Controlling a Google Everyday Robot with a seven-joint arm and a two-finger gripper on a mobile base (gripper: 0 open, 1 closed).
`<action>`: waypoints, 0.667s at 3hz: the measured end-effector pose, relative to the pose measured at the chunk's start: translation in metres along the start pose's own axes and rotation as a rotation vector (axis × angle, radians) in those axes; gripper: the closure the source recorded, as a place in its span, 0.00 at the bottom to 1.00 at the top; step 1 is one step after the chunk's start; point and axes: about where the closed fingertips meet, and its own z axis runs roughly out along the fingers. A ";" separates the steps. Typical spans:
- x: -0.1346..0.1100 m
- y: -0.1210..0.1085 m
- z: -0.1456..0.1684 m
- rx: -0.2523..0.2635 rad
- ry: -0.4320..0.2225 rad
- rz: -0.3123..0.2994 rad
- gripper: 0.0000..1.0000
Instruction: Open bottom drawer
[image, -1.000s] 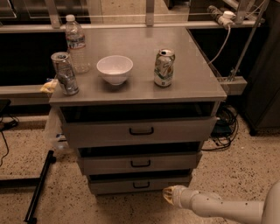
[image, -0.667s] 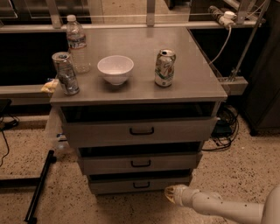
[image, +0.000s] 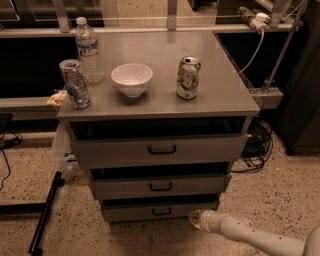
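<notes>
The bottom drawer (image: 160, 210) is the slimmest grey front of three, lowest in the cabinet, with a small black bar handle (image: 161, 211). A dark gap shows above its front. My gripper (image: 195, 219) is at the end of a white arm that comes in from the lower right. It sits low by the floor, just below and in front of the bottom drawer's right part, to the right of the handle.
The cabinet top (image: 235, 90) holds a water bottle (image: 87, 50), a silver can (image: 75, 84), a white bowl (image: 132, 79) and a green-and-white can (image: 188, 77). Cables (image: 257, 145) lie on the floor at the right. A black pole (image: 45, 212) lies at the left.
My arm and gripper have shifted slightly to the right and down near the bottom drawer's right part. The drawers have not moved.
</notes>
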 end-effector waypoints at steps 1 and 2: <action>0.005 -0.005 0.007 -0.003 -0.009 0.006 0.12; 0.007 -0.009 0.017 -0.014 -0.023 0.010 0.00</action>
